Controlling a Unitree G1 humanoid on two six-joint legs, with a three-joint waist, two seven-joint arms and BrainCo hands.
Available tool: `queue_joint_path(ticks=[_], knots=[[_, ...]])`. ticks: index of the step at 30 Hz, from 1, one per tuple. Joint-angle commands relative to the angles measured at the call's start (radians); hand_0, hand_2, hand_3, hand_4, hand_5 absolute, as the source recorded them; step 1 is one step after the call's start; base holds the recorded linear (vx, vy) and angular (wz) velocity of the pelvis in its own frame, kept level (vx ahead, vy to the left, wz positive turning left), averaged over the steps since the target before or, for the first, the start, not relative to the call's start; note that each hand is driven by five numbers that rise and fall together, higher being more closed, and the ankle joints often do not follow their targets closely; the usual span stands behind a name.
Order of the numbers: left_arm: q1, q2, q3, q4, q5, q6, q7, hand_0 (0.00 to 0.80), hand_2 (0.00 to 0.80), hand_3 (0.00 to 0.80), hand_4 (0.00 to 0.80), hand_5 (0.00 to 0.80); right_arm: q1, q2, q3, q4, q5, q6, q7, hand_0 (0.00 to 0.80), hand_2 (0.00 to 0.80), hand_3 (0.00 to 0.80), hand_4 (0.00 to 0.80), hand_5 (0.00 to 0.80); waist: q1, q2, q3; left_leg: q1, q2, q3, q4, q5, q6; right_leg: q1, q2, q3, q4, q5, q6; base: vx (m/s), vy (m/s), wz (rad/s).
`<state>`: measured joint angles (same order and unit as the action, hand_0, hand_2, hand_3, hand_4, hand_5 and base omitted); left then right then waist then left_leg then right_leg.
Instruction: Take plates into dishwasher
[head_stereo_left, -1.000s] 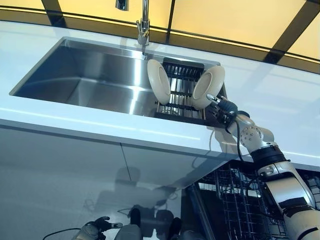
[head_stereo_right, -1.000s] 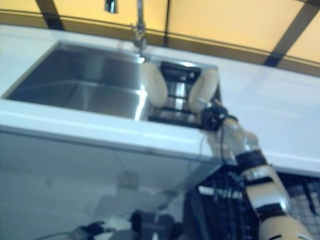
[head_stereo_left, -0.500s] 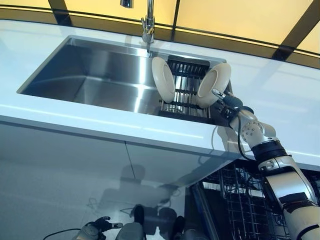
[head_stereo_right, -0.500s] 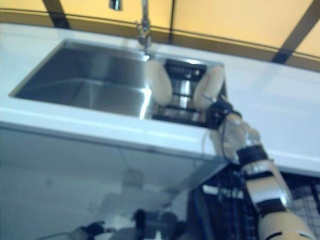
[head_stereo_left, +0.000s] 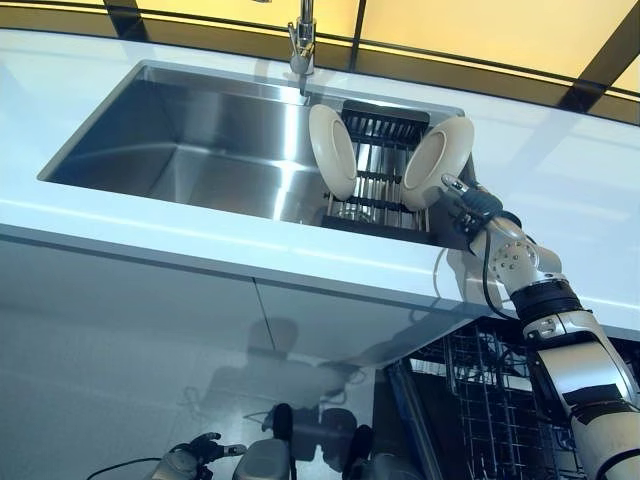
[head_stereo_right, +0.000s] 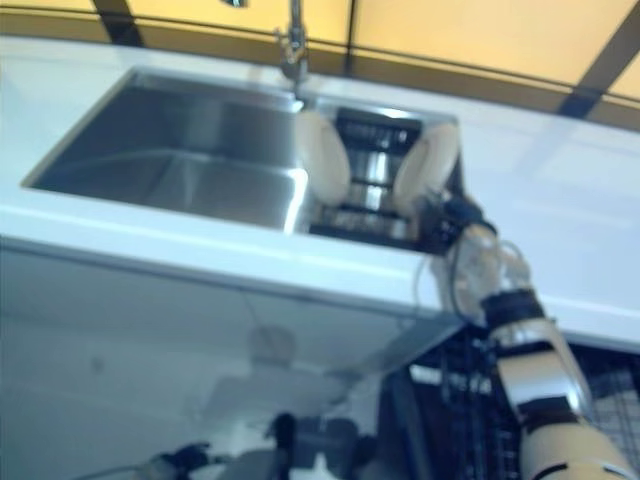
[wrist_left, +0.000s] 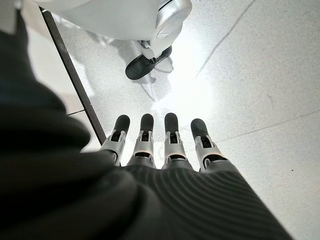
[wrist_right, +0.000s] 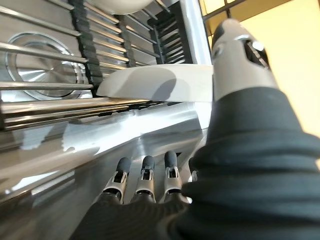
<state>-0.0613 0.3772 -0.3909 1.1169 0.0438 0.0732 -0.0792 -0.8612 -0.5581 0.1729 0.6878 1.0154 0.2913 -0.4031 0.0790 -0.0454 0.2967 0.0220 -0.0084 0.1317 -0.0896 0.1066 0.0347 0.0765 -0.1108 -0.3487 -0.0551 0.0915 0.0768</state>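
Observation:
Two cream plates stand on edge in a black rack (head_stereo_left: 375, 205) at the right end of the sink: the left plate (head_stereo_left: 332, 150) and the right plate (head_stereo_left: 437, 160). My right hand (head_stereo_left: 474, 203) reaches over the counter edge to the lower right rim of the right plate. In the right wrist view its fingers (wrist_right: 146, 172) are straight and the thumb (wrist_right: 240, 55) stands apart, with the plate's rim (wrist_right: 155, 85) showing past them, not pinched. My left hand (wrist_left: 155, 145) hangs low over the floor, fingers straight and holding nothing.
The steel sink (head_stereo_left: 180, 140) is set in a white countertop (head_stereo_left: 200, 235), with a faucet (head_stereo_left: 302, 40) at its back. A dark wire dishwasher rack (head_stereo_left: 490, 400) is pulled out below the counter at the lower right. White cabinet fronts lie under the counter.
The whole picture has shifted, so the camera moved. My right hand stays at the right plate's lower rim; both plates remain in the rack.

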Motion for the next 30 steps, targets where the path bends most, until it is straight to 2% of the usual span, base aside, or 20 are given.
queue_joint_path(ticks=[1, 30], knots=[[-0.015, -0.003, -0.089, -0.006, -0.017, -0.001, -0.004, 0.000, 0.000, 0.000, 0.000, 0.000, -0.166, -0.084, -0.015, 0.040, 0.025, -0.073, -0.029, 0.000, 0.000, 0.000, 0.000, 0.000, 0.061, 0.038, -0.015, 0.022, -0.045, -0.025, 0.039, -0.200, 0.049, -0.095, -0.004, -0.022, 0.227, -0.158, 0.005, 0.000, 0.000, 0.00], [-0.015, 0.007, -0.093, -0.017, -0.031, 0.002, 0.000, 0.000, 0.000, 0.000, 0.000, 0.000, -0.221, -0.097, -0.001, 0.046, 0.038, -0.077, -0.089, 0.000, 0.000, 0.000, 0.000, 0.000, 0.077, 0.023, 0.023, -0.003, -0.047, -0.033, 0.071, -0.212, 0.053, -0.115, -0.010, -0.028, 0.256, -0.148, 0.003, 0.008, -0.001, 0.02]])
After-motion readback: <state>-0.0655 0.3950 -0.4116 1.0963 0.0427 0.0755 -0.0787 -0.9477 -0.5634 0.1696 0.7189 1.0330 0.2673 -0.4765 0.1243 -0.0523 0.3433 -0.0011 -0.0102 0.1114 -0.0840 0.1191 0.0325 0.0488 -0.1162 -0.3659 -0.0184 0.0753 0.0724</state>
